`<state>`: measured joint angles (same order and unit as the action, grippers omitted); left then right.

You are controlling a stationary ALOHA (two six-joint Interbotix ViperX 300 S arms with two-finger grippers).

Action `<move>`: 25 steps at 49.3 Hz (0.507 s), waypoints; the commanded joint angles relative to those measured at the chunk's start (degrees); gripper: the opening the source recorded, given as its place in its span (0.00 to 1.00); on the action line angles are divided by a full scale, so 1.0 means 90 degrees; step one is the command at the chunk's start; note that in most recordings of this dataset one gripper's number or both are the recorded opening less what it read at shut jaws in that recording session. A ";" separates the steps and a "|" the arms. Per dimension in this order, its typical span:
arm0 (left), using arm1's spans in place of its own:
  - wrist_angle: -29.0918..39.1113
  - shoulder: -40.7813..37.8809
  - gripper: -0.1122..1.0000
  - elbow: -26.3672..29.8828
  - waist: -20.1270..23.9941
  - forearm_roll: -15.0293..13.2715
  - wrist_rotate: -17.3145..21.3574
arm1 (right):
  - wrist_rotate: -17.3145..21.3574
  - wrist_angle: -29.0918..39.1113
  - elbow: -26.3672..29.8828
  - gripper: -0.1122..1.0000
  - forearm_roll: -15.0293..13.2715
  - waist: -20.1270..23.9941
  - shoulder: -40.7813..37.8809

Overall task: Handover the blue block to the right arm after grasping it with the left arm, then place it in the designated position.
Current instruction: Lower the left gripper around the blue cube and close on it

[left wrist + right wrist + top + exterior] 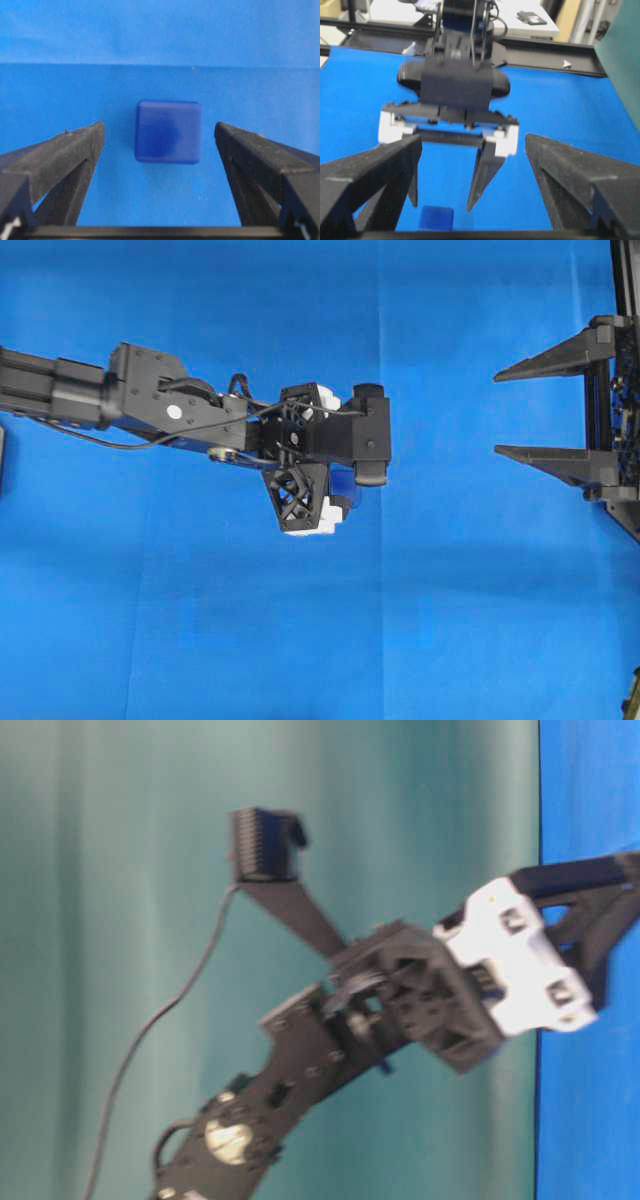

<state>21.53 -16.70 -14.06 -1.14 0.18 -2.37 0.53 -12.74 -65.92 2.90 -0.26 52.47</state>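
The blue block, a small dark cube, lies flat on the blue cloth. My left gripper points down at a slant over it and is open, one black finger on each side, not touching it. From overhead only a sliver of the block shows under the left gripper and its white mounts. In the right wrist view the left gripper's fingertips hang just above the block. My right gripper waits at the right edge, open and empty, and it faces the left arm.
A teal backdrop stands behind the left arm in the table-level view. A black frame rail runs along the cloth's far edge. Dark objects sit at the overhead view's left edge and bottom right corner.
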 commanded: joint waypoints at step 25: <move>-0.0430 -0.0684 0.94 0.0156 -0.0107 0.0010 -0.0010 | 0.0000 -0.0029 0.0098 0.97 0.0010 -0.0020 -0.0137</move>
<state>18.11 -23.73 -13.89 -1.93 0.18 -2.37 0.53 -12.83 -65.92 2.90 -0.26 51.68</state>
